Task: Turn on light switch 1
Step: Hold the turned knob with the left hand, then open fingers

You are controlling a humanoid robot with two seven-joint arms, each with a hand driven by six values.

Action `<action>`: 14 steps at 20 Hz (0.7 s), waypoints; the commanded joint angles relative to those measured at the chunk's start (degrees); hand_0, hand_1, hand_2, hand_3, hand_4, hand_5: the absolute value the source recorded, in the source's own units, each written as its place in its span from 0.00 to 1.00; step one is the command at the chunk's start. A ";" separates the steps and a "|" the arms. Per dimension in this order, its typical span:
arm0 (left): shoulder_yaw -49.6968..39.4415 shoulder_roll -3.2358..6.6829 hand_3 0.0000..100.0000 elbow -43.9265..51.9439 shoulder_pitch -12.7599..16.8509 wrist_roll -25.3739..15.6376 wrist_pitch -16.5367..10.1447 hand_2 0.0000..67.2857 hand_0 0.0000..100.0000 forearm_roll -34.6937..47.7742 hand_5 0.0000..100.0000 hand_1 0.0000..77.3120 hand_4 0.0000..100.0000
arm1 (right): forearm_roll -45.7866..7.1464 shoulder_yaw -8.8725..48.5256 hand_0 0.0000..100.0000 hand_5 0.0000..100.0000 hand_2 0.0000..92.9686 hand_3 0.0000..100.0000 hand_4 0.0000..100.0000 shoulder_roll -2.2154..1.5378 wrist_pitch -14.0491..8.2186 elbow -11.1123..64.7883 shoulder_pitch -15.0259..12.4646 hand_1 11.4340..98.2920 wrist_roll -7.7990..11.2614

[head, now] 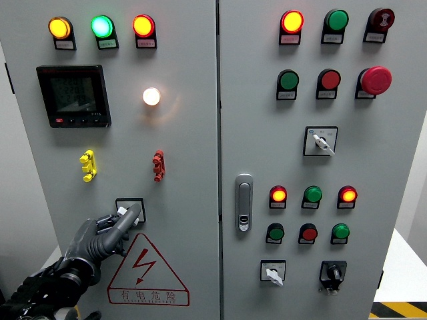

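One hand works: the left hand (110, 230) comes up from the lower left of the frame w/ its fingers (127, 219) curled together onto the rotary switch (130, 209), which sits low-centre on the left cabinet door (187, 147), just above the red-bordered warning triangle (147, 270). Fingertips look to be touching or pinching the knob; exact grip can't be told, since the hand hides most of the knob. Right hand isn't in shot. Above the switch a round white lamp (151, 97) glows in the upper-left area, so the light may be on already, though whether that lamp belongs to switch 1 can't be told. Step in hand, as judged: contact made, turning the knob or just done w/ it. Next move calls for a firm pinch & a wrist roll about the knob's axis, no sideways push, then a check of the lamp before letting go. Yellow clip (88, 165) & red clip (158, 165) sit above, well apart from the hand.
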 commanded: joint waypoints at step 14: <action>-0.09 -0.11 0.89 -0.70 3.16 -0.62 -0.10 0.78 0.00 -0.09 0.73 0.71 1.00 | 0.00 0.00 0.00 0.10 0.00 0.20 0.19 -0.09 0.00 0.00 0.00 0.10 0.00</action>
